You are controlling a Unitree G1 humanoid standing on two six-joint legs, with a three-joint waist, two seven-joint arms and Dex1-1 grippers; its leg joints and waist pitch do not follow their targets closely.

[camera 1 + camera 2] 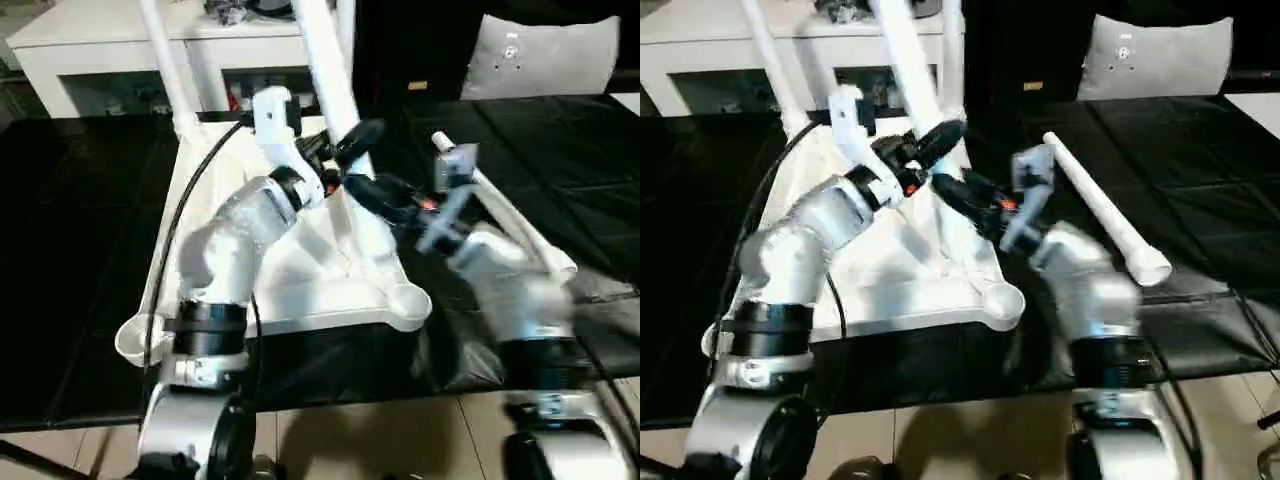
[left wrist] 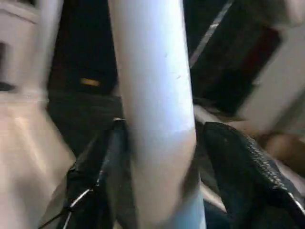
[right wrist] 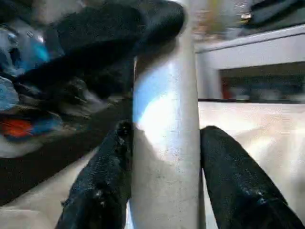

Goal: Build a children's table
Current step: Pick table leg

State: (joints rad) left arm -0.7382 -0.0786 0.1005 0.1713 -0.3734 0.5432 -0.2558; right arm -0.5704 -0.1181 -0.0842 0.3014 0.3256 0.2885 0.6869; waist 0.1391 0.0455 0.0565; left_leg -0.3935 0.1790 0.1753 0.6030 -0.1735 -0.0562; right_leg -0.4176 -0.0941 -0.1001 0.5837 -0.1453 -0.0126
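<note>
I have the children's table [image 1: 330, 270] lying upside down on the black-covered work table [image 1: 70, 260], ribbed underside facing up, one rounded corner socket [image 1: 408, 298] empty at the near edge towards my right arm. Two legs stand up from the far side: a thin-looking one at the far left corner [image 1: 165, 60] and one at the far right corner, behind the leg I'm working on [image 1: 325, 60], which is held tilted in the air, its lower end over the near right part of the tabletop. Another leg [image 1: 1102, 215] lies loose on the black cover to the right of the tabletop, flared end towards me. Left gripper [image 1: 352, 142] is around that tilted leg; in the left wrist view the tube [image 2: 155, 109] sits between the two black fingers [image 2: 248, 167], one finger against it, the other with a sliver of gap, so I can't tell if it's actually clamped or just bracketing. Right gripper [image 1: 372, 190] is on the same leg just below the left one; in the right wrist view the leg [image 3: 167, 143] sits between both fingers [image 3: 102, 181] with the pads pressed on either side, so I read that as clamped on the leg. The two grippers are nearly touching each other. White cabinet [image 1: 90, 50] behind the work table, grey cushion [image 1: 545, 55] at the far right.
</note>
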